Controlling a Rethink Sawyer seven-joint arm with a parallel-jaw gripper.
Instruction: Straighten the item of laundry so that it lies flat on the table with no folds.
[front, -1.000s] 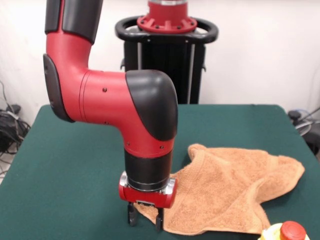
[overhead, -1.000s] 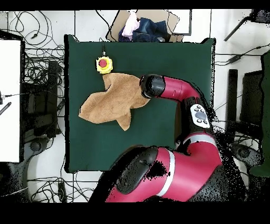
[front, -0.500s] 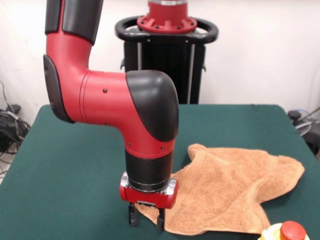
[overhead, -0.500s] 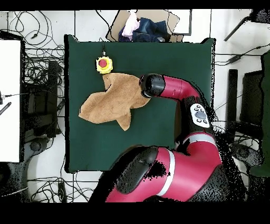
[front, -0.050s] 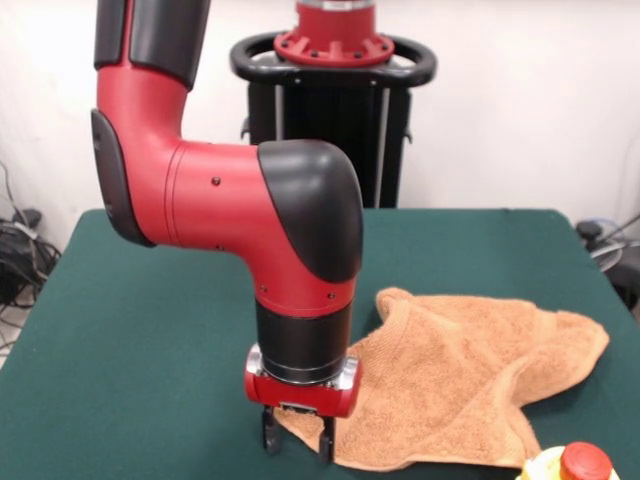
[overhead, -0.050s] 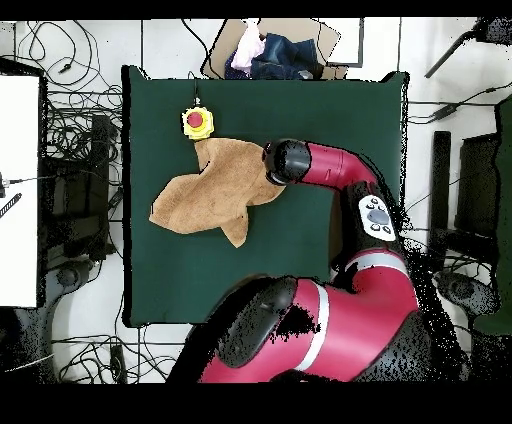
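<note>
Front view, left to right. The green table (front, -0.050s: 120, 340) is bare across the left half of the frame. The red and black arm (front, -0.050s: 230, 210) comes down at centre left, its wrist vertical (elbow cap black, forearm red). The gripper (front, -0.050s: 297, 443) sits low at bottom centre, its two dark fingers (front, -0.050s: 269, 436) spread apart and pointing down, one on each side of the towel's left corner; the tips are at or just above the cloth, and contact cannot be confirmed. Nothing is clamped between them.

The orange-tan terry towel (front, -0.050s: 470, 370) occupies the lower right of the frame. It is not flat: a raised fold runs from the upper bump near centre toward the lower right, and the outline is irregular, with one lobe reaching the right edge of the table. A hemmed border shows along the left edge near the gripper. At the bottom right corner a yellow object with a red button top (front, -0.050s: 575, 463) stands just beside the towel's lower edge.

Overhead view, left to right. The towel (overhead, -0.050s: 215, 190) lies in the left half of the table (overhead, -0.050s: 300, 110), the red button (overhead, -0.050s: 197, 121) at its upper edge, the arm's wrist (overhead, -0.050s: 284, 162) over its right corner.
</note>
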